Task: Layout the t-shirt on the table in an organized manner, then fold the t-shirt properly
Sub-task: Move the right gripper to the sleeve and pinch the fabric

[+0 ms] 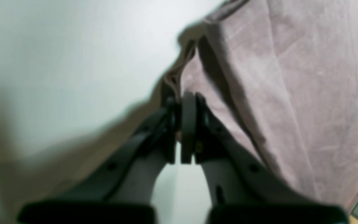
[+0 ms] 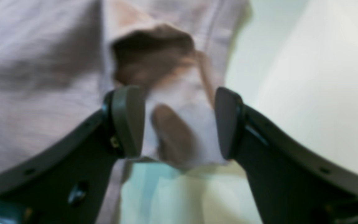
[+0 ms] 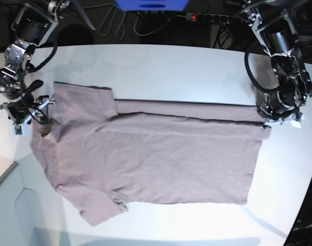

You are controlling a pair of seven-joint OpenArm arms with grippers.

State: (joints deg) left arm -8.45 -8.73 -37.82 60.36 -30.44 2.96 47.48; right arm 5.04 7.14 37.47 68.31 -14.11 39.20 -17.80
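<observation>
Now left end effector [image 1: 179, 102] pinched on t-shirt [image 3: 151, 154] hem, right end effector [image 2: 179, 121] wide around cloth.

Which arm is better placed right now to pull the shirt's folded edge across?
Left, probably. The left gripper is shut on the t-shirt hem corner, while the right gripper stands open around bunched cloth near the shoulder, gripping nothing.

— Can you read any writing, label or number anywhere?
— No, none that can be read. The t-shirt [image 3: 151, 154] is plain cloth with no print or tag showing.
— And the table [image 3: 197, 66]?
— Bare white, no marks. Both wrist views are blurred, and nothing on the black fingers [image 2: 129, 121] reads as lettering.
</observation>
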